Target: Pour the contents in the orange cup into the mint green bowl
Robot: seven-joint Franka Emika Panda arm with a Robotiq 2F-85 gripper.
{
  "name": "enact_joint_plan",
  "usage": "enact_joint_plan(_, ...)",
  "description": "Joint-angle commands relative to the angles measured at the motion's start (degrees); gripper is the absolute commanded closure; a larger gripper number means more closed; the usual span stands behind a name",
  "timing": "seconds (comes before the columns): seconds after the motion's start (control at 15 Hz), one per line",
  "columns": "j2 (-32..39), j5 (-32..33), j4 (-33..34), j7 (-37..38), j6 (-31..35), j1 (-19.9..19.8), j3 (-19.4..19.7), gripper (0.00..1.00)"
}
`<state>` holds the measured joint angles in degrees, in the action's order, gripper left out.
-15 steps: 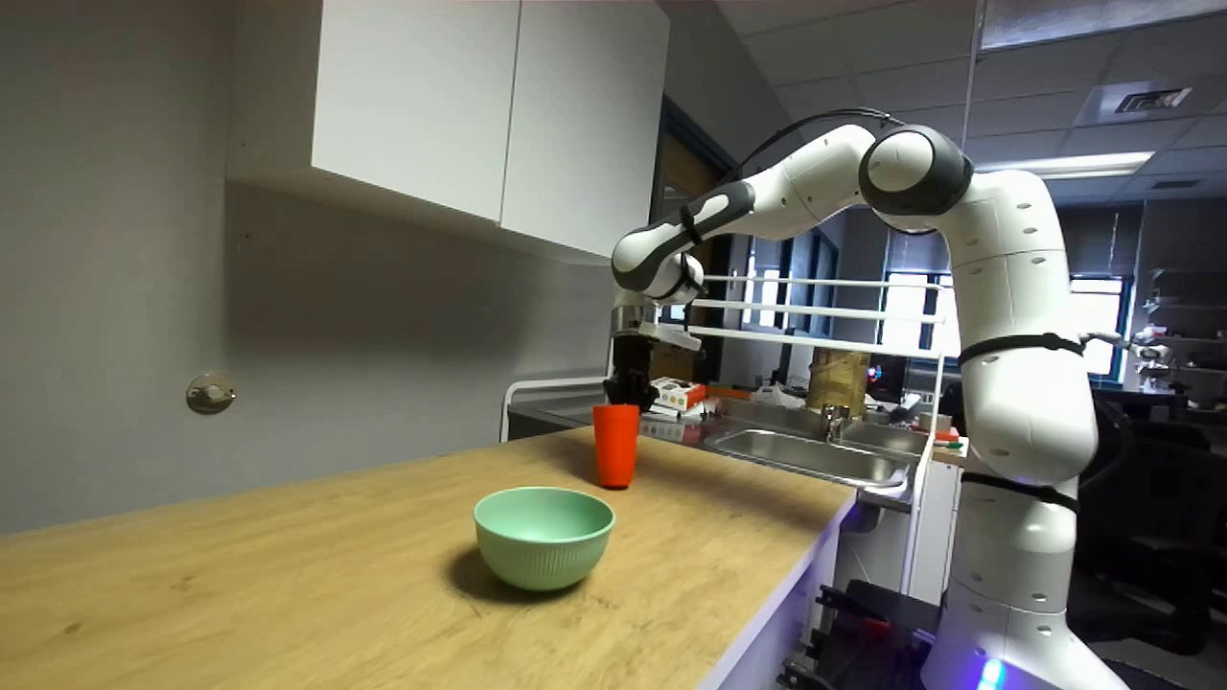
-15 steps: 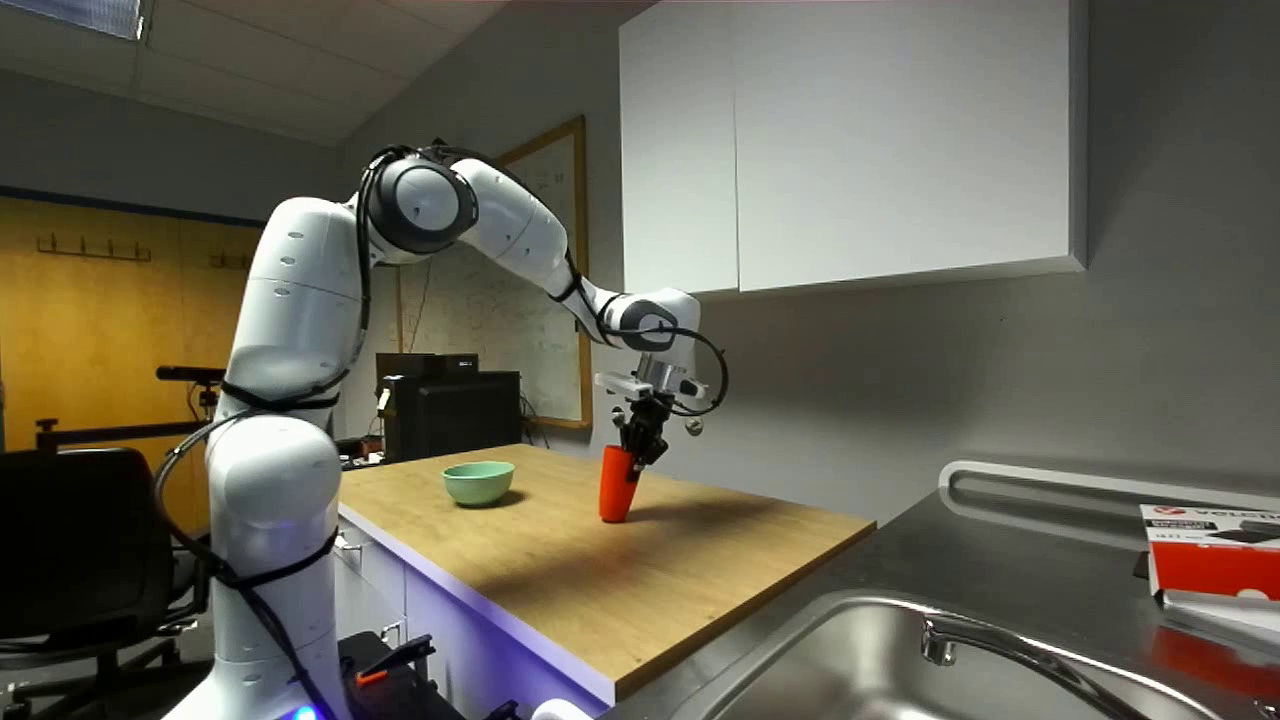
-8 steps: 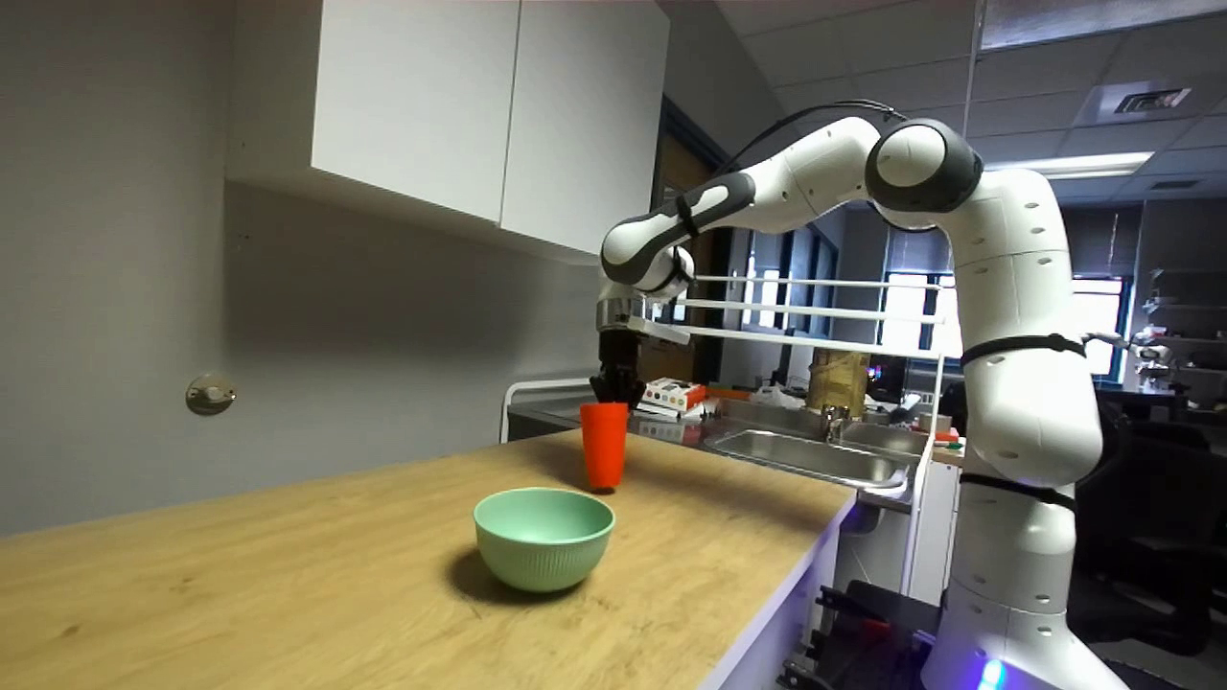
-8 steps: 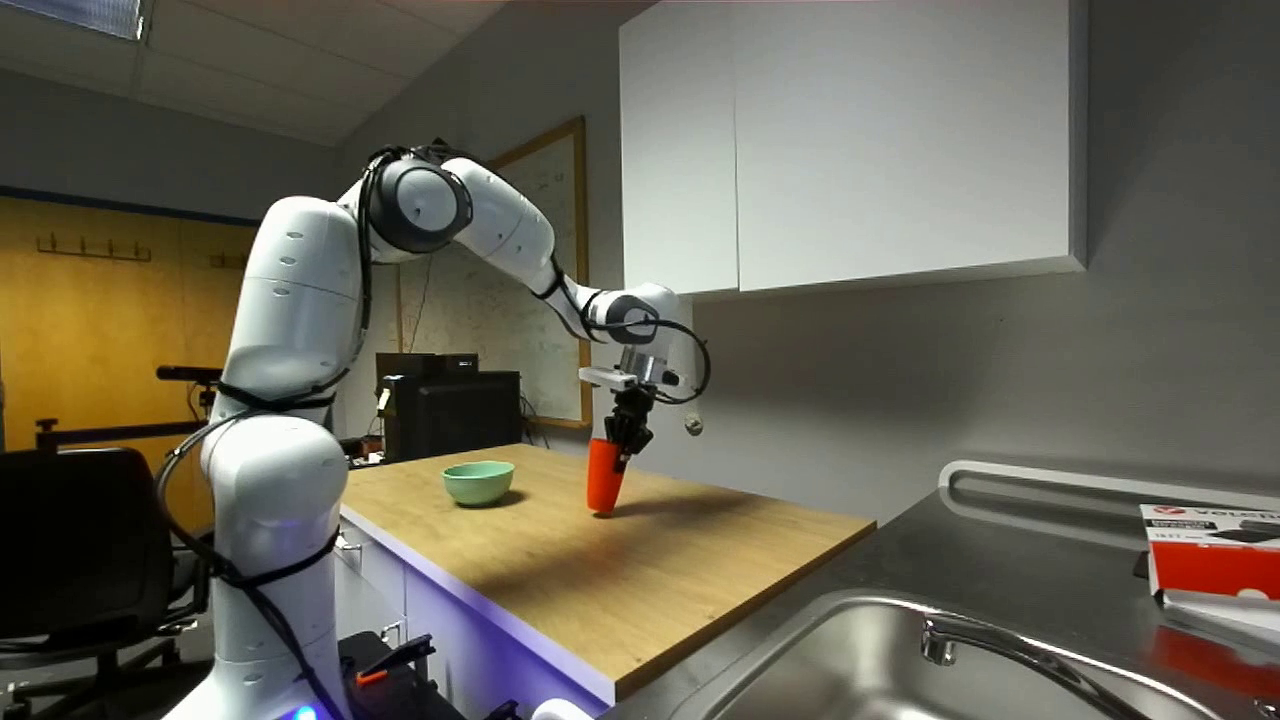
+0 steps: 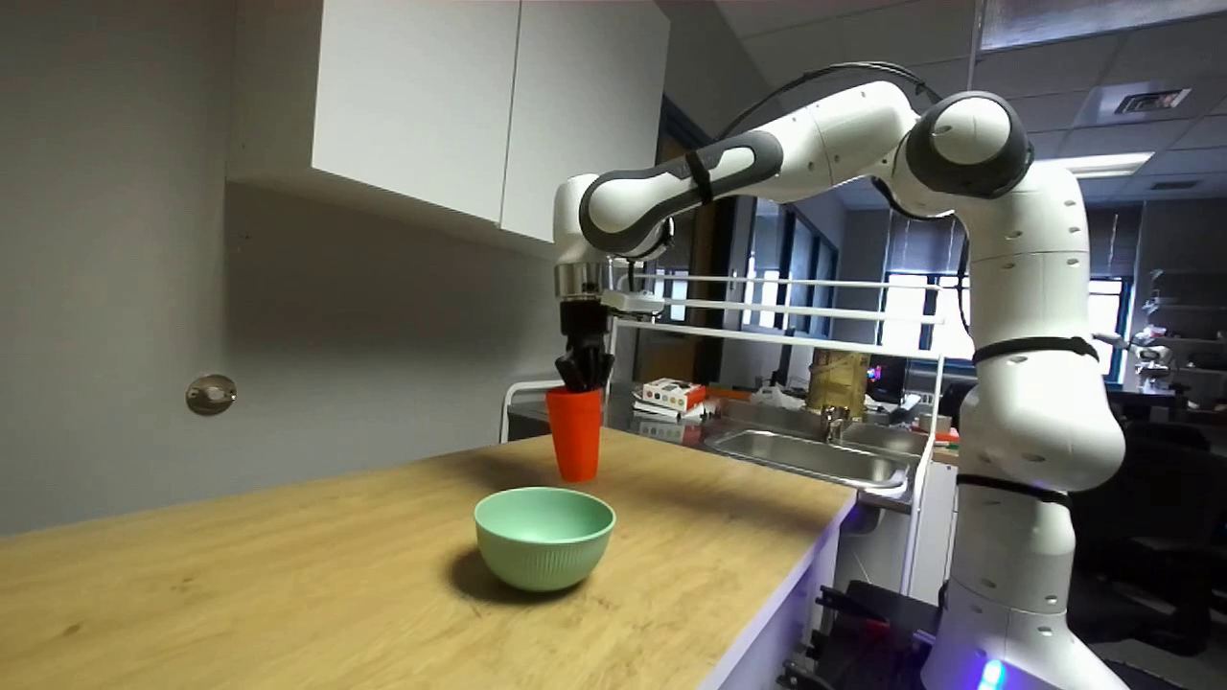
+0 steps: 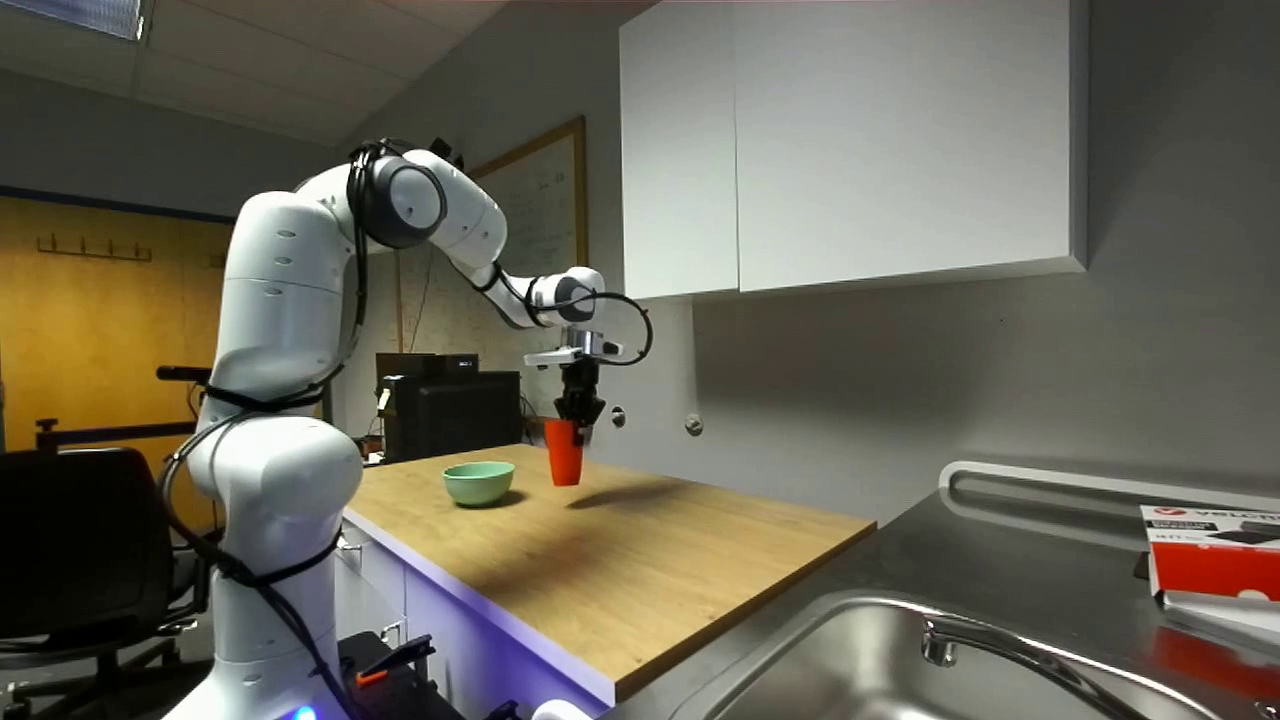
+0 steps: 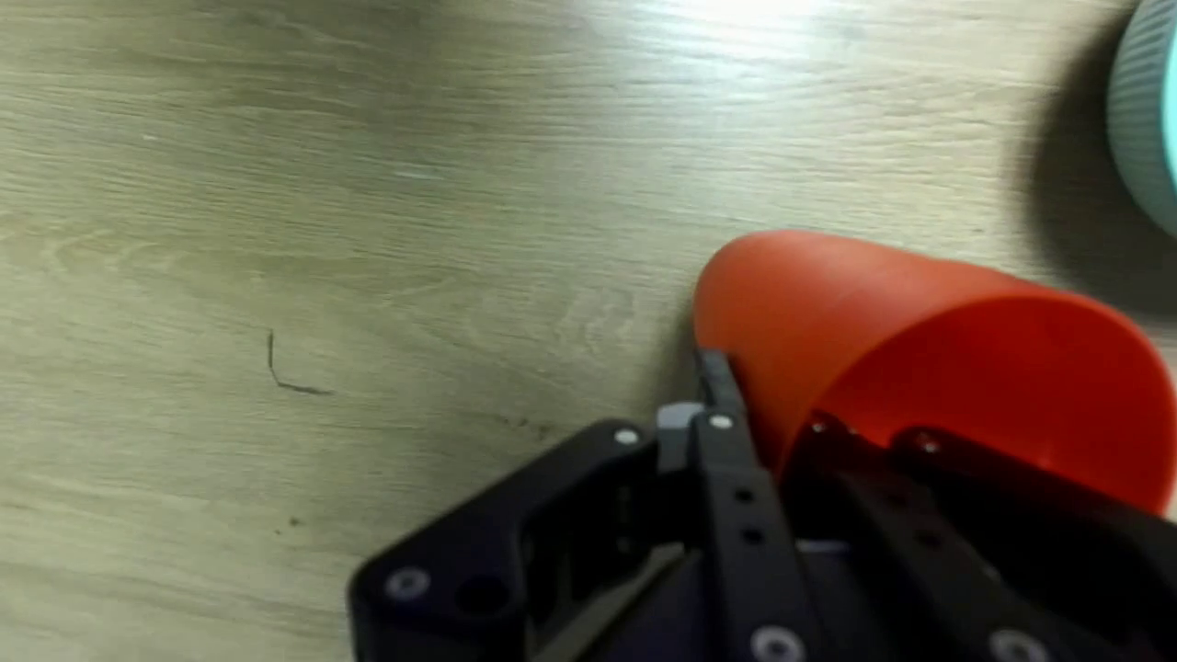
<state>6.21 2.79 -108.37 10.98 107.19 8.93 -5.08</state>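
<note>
While jaws grip the cup (image 7: 883, 322), the wrist view crops the bowl (image 7: 1140, 129).

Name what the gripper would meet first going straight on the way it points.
Likely the wooden tabletop: the gripper points roughly down, so the orange cup in its grip should touch first; the gap is unclear.

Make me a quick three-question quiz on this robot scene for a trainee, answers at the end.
1. Fill in: the mint green bowl stands on the (blank).
2. How does the gripper hold the orange cup? A: by its base. B: by its wall, one finger inside. C: by a handle.
3. True or false: the cup is upside down above the bowl.

Key: 1. tabletop; 2. B; 3. false, it is mouth up, beside the bowl.
</note>
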Motion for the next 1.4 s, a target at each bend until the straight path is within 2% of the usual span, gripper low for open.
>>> enact_joint_plan(0.0,-0.47,6.77,-0.33,5.04,-1.04,3.02,-2.79,0.97)
enact_joint_plan(0.33,0.02,20.70,-5.51,15.81,-0.91,8.80,-6.54,0.97)
enact_joint_plan(0.53,1.13,27.33,-7.29,23.78,-3.22,12.77,-9.29,0.97)
enact_joint_plan(1.07,5.71,44.05,-5.73,41.24,-19.20,23.97,-17.21,0.98)
enact_joint_plan(1.33,8.29,49.91,-3.50,45.62,-27.19,28.15,-18.20,0.97)
